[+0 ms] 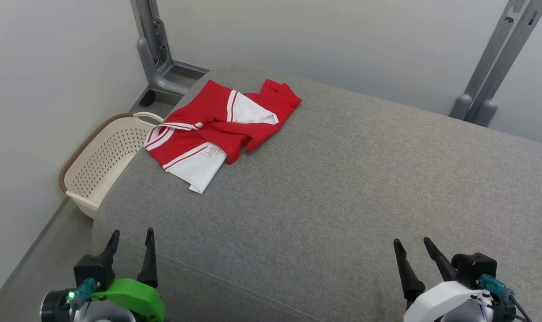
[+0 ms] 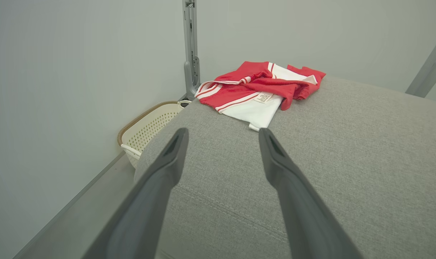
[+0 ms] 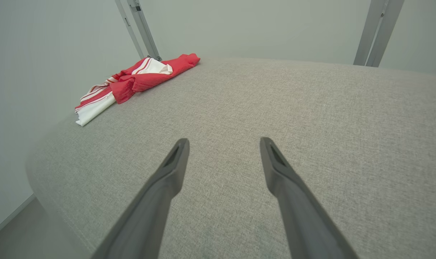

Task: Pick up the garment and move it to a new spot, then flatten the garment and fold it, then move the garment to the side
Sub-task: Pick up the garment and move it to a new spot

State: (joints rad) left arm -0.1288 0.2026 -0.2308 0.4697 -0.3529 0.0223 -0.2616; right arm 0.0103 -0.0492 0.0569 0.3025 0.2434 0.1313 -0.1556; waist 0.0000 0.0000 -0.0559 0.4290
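- The crumpled red-and-white garment (image 1: 217, 129) lies at the far left corner of the grey fabric worktop (image 1: 342, 179), near a cream basket (image 1: 105, 156) on the floor.
- The left gripper (image 1: 133, 231) and right gripper (image 1: 411, 240) sit at the near edge, jaws wide and empty.

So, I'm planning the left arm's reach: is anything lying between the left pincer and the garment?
Nothing visible. Bare grey cushion runs from the open left pincer to the red-and-white garment; the basket stands on the floor off the cushion's left edge, outside that path.
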